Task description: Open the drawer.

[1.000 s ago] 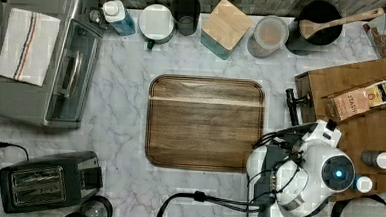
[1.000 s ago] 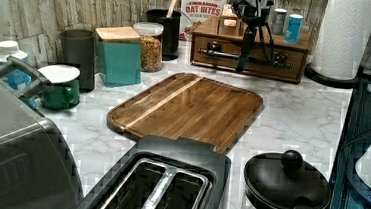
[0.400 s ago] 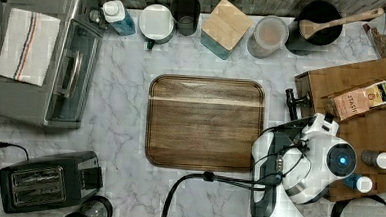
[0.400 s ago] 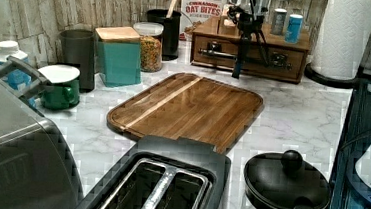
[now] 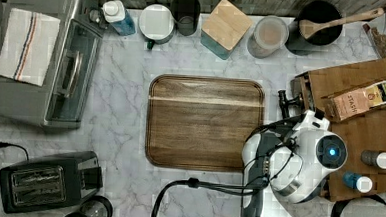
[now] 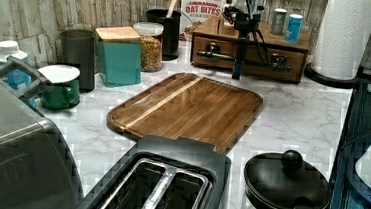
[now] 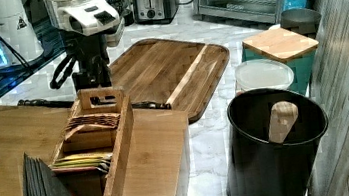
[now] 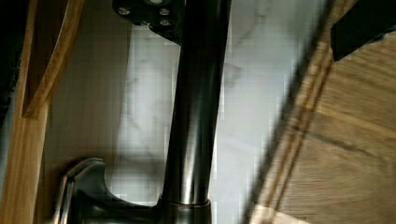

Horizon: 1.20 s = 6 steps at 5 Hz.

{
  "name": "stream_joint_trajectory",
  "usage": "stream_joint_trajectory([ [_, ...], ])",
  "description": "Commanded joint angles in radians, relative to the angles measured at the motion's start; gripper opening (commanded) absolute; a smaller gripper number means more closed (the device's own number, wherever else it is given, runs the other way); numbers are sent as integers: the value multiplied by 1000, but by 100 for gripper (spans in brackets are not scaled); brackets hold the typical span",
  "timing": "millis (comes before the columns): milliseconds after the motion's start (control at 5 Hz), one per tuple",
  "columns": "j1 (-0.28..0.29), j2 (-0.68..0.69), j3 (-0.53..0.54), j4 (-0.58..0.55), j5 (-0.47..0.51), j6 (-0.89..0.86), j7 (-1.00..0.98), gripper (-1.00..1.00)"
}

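Drawer (image 6: 244,59) front faces the left view, brown wood in a low box, its black bar handle (image 6: 249,61) crossed by the gripper (image 6: 236,71), fingers narrowed around it. Top view hides that front under the white arm (image 5: 298,161) (handle end pokes out). Wrist view brings the dark glossy bar up close against marble counter (image 8: 261,93)

surface: white marble counter (image 5: 125,130) | on my counter: wooden tray (image 5: 205,123), toaster (image 5: 47,181), toaster oven (image 5: 58,61), drawer box (image 6: 250,52), canisters.

brown wooden drawer (image 6: 247,54), black bar handle (image 6: 249,62)
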Motion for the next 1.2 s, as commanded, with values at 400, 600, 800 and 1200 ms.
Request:
stream_joint_trajectory([
  [400,197,-214,117,-335,-57,108,102,100],
  [600,252,-227,152,-388,-15,134,168,100],
  [800,301,-264,201,-437,-37,151,302,100],
  [1200,308,-270,290,-461,-28,197,400,100],
])
